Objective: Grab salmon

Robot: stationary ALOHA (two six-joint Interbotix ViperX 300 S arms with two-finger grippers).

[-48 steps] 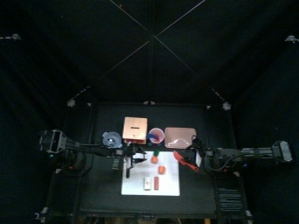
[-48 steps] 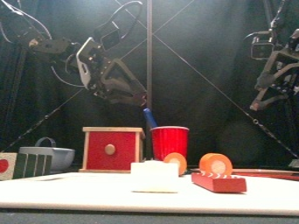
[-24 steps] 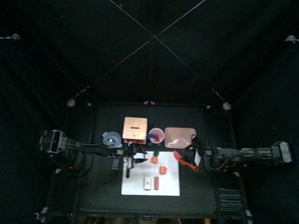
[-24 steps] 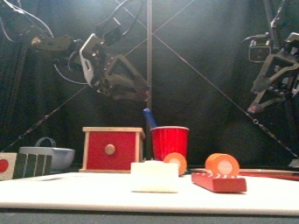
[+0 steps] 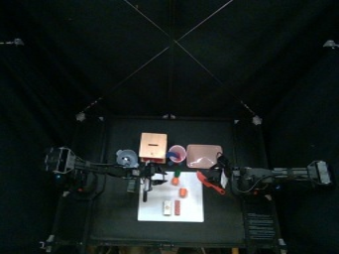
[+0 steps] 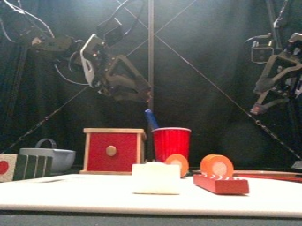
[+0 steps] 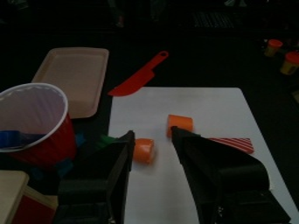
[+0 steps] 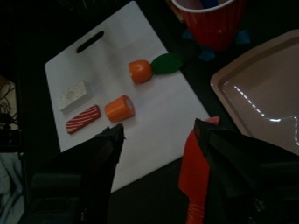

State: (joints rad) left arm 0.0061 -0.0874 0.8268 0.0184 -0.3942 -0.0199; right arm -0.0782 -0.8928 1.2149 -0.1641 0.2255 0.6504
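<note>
Salmon (image 8: 75, 93): small red striped slab, lying on the near end of the white rectangular cutting board (image 8: 111, 52), just right of a pale oblong slab.
Left gripper (image 7: 152, 136): raised above the board, jaws parted, holding nothing.
Red plastic cup (image 7: 33, 118): upright beyond the board's far edge.
Two orange round pieces (image 8: 121, 108): mid-board, apart from the salmon.
Red toy knife (image 7: 140, 73): right of the cup.
Right gripper (image 8: 158, 131): raised at right, jaws wide, empty.
</note>
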